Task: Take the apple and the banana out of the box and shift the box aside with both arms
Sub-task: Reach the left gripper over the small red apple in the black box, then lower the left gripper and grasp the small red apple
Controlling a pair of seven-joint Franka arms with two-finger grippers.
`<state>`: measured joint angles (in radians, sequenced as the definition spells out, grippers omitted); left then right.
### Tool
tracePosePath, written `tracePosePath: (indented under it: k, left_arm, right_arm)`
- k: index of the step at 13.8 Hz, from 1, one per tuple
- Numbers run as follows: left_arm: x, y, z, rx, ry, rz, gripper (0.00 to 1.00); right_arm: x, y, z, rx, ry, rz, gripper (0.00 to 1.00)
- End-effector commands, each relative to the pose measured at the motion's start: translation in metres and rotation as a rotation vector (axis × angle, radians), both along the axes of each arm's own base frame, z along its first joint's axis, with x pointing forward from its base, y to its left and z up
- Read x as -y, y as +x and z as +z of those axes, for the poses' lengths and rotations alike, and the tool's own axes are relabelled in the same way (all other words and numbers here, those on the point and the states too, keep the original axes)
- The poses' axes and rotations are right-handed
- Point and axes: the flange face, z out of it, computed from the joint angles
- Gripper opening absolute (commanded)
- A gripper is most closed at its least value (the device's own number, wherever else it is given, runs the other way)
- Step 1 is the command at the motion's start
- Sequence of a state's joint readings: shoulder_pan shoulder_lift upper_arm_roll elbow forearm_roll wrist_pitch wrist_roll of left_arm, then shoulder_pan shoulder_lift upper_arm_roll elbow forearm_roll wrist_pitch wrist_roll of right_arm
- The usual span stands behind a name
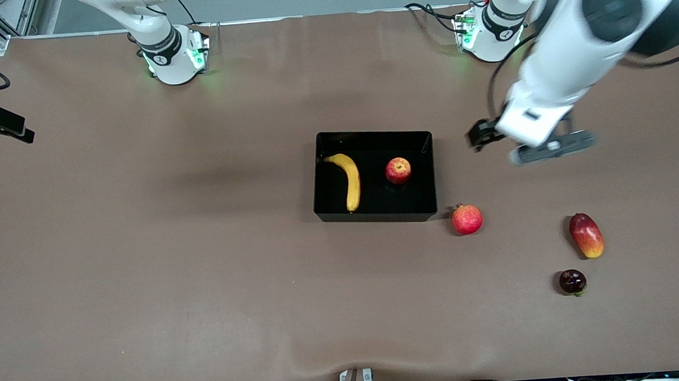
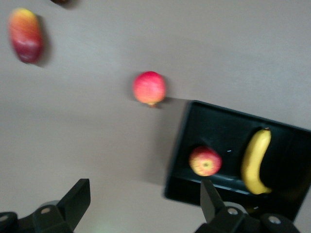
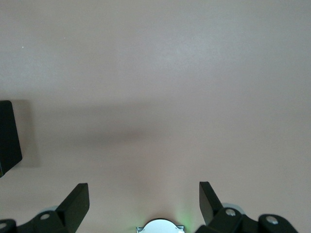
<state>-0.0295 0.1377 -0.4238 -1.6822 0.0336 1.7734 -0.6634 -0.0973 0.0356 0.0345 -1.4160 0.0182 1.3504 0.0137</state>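
— Brown tabletop (image 1: pixel 143 255): what sits mid-frame?
— Your box (image 1: pixel 376 212), holding the banana (image 1: pixel 348 180) and apple (image 1: pixel 398 170). Lower right of it lie the pomegranate (image 1: pixel 467 219), mango (image 1: pixel 586 235) and a dark fruit (image 1: pixel 572 281).
— And your grippers?
— Right gripper (image 3: pixel 144 204) spread over bare table; left gripper (image 2: pixel 146 204) spread, empty, over the table beside the box.

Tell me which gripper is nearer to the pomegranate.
Left. The left gripper, open, hangs over bare table beside the box, toward the left arm's end, near the pomegranate. The right gripper, open, waits high by its base.
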Motion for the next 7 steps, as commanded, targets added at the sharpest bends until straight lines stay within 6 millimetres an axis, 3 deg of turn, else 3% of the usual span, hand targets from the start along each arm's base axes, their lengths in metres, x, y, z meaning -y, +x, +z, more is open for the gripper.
tracePosePath:
  k: [1,4,7]
  left_arm:
    - [0.048,-0.004,-0.045,0.001,-0.039,0.108,1.00]
    - [0.101,-0.014,-0.112,0.024,0.018,0.202,1.00]
    - [0.141,-0.034,-0.179,0.031,0.043,0.288,1.00]
  right_arm:
    - [0.000,0.000,0.002,-0.004,-0.013,0.003,1.00]
    - [0.000,0.001,0.000,-0.007,-0.011,0.003,1.00]
    - [0.001,0.000,0.001,-0.005,-0.011,0.001,1.00]
